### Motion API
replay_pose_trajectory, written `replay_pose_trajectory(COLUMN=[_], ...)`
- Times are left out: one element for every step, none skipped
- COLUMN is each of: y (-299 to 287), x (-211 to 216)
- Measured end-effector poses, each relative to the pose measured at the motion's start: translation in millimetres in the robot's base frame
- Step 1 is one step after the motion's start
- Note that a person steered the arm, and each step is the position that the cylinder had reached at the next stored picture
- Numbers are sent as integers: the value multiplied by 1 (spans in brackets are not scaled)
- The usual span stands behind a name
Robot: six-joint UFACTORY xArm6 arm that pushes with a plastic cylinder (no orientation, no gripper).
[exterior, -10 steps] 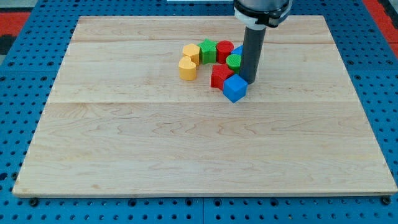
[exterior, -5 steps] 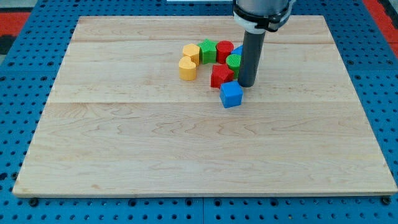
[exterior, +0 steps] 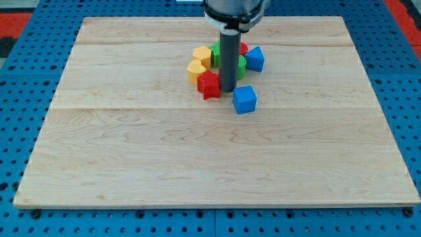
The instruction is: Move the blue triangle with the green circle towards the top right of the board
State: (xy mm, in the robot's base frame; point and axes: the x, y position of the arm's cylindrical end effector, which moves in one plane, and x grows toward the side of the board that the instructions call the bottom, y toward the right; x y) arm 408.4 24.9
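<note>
The blue triangle lies in the upper middle of the board. The green circle touches its left side and is partly hidden behind my rod. My tip is below and to the left of both. It touches the right side of a red block. A blue cube lies just below and to the right of the tip.
Two yellow blocks lie left of the rod. A green block and another red block show partly behind it. The wooden board lies on a blue pegboard.
My rod has moved left, from the right of the cluster to its lower middle. It pushed the lower red block left toward the yellow blocks. The blue triangle now shows fully.
</note>
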Motion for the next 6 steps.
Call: replay_pose_trajectory(y=[-5, -5, -5, -5, -5, -5], x=[10, 8, 2, -5, -8, -8])
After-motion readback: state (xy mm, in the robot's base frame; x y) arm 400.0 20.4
